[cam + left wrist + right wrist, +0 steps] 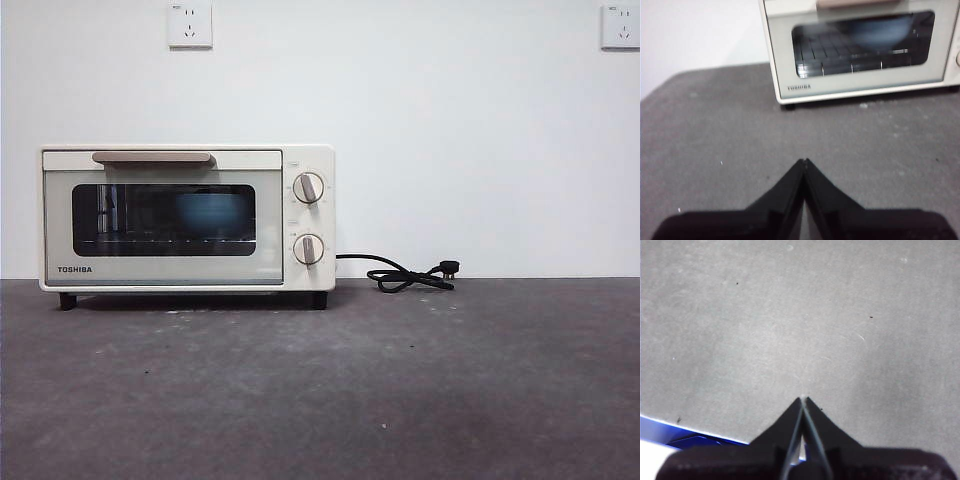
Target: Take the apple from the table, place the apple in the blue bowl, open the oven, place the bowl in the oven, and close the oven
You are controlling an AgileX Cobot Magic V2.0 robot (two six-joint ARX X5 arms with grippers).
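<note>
In the left wrist view, the left claw [804, 162] rises from the bottom centre of the frame with its two black jaws pressed together to a point, holding nothing. It hangs over the bare dark grey counter [715, 145]. Beyond it, at the upper right of that frame, stands the oven [860, 80], cream-white, with its door closed. Through the dark glass window a blurred blue shape shows on the wire rack: the blue bowl [880, 32]. The apple cannot be made out through the glass.

In the right wrist view, the right claw [803, 400] also rises from the bottom centre, its jaws closed tip to tip and empty, above plain grey counter. A strip of blue shows at the lower left corner of that frame; what it is cannot be told.

In the front view, the oven sits at the left of the frame against a white wall [470, 140], door shut, beige handle [152, 157] across the top of the door and two round knobs [308, 188] stacked at its right. The bowl glows blue behind the window. A black power cord [405, 275] lies coiled on the counter to the oven's right. Two wall sockets [190, 24] sit near the top edge. Neither arm appears in this view.
</note>
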